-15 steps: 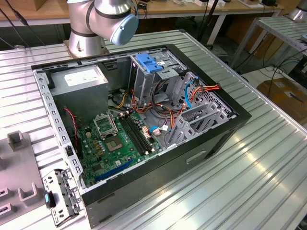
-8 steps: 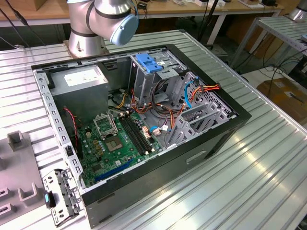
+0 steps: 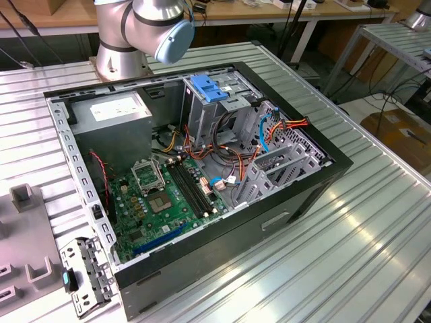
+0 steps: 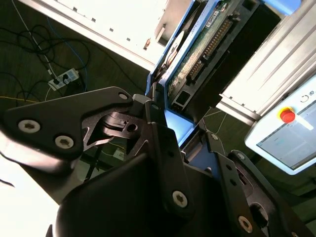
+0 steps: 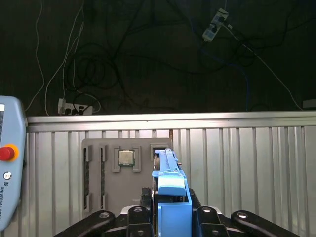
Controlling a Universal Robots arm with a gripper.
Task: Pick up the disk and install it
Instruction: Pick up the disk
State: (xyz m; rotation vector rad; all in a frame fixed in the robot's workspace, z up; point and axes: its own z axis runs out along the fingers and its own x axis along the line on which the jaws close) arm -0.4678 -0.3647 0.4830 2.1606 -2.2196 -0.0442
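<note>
A: What is being held by the gripper [image 5: 171,221]?

B: The disk [image 5: 168,165] is being gripped edge-on. In the first wrist view its bright blue carrier rail [image 5: 173,185] is being pinched between the two black fingers [image 5: 145,200], narrowed onto it.

A: Is the same being shown in the second wrist view?

B: Yes. There the gripper [image 4: 181,129] is being seen clamped on the disk [image 4: 195,54], whose green circuit board [image 4: 185,74] and connector row [image 4: 213,40] are being turned towards the camera.

A: What is being seen beyond the disk?

B: In the first wrist view it is being held over a grey tray [image 5: 121,190] on the ribbed metal table [image 5: 237,163]. A processor chip [image 5: 126,158] is being kept in a pocket of that tray, just beside the rail. Whether the disk is touching the tray cannot be told. A teach pendant [image 5: 10,173] with a red button [image 5: 6,153] is being seen well apart from the tray.

A: And how is the computer being laid out?

B: In the exterior view the open computer case [image 3: 222,252] is being rested on the table [image 3: 363,249], motherboard [image 3: 168,195] facing up. The arm's base [image 3: 124,40] is being seen at twelve o'clock of the case, the grey tray [image 3: 34,235] at nine o'clock. Inside, the power supply [image 3: 114,111] is being housed at ten o'clock of the motherboard, and the tall grey drive cage [image 3: 195,114] with its blue latch [image 3: 210,89] at one o'clock.
</note>
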